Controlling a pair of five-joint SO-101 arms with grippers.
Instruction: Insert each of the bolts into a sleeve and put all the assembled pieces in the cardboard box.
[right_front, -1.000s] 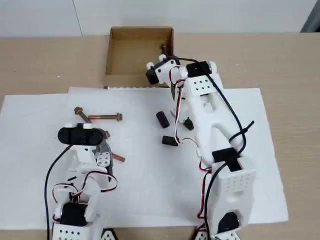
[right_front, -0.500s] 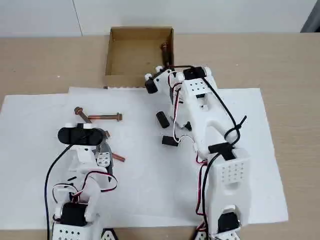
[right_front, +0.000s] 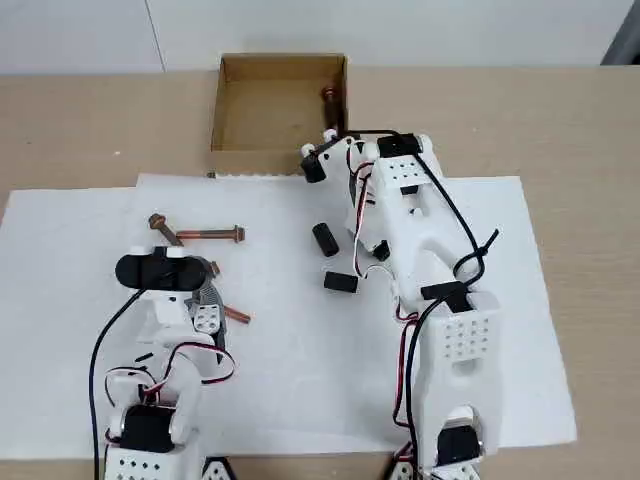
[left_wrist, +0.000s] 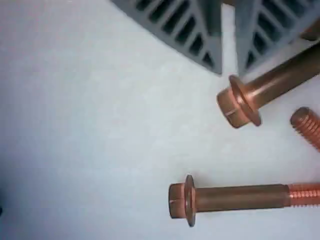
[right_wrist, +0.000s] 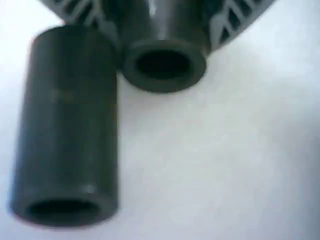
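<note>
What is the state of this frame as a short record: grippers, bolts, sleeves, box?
left gripper: low over the paper, beside near bolt
right gripper: shut on sleeve
loose sleeves: second sleeve and third sleeve, on the paper
other bolts: long bolt and short bolt, on the paper
cardboard box: one boxed bolt by its wall
</note>
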